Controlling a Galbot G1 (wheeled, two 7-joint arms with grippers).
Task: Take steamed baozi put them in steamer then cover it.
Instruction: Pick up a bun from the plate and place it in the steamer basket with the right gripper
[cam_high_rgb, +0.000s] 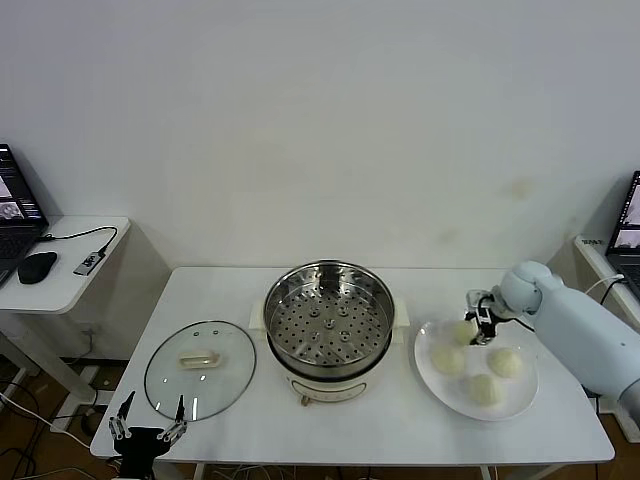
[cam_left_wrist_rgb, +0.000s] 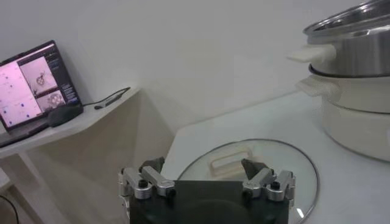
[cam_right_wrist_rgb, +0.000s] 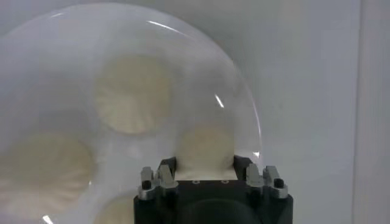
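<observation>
white table (cam_high_rgb: 400, 420), cover (cam_high_rgb: 200, 368) handle crosswise, leftward

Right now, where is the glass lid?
In the head view the cover lies flat on the table's left side, beside the steamer. The left gripper is open at the table's near edge, just short of it.

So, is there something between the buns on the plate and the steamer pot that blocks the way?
Nothing visible does. The right tool is at the bun on the plate; the table between plate and steamer is bare. The steamer is uncovered; its lid lies at its left side, near the left tool.
</observation>
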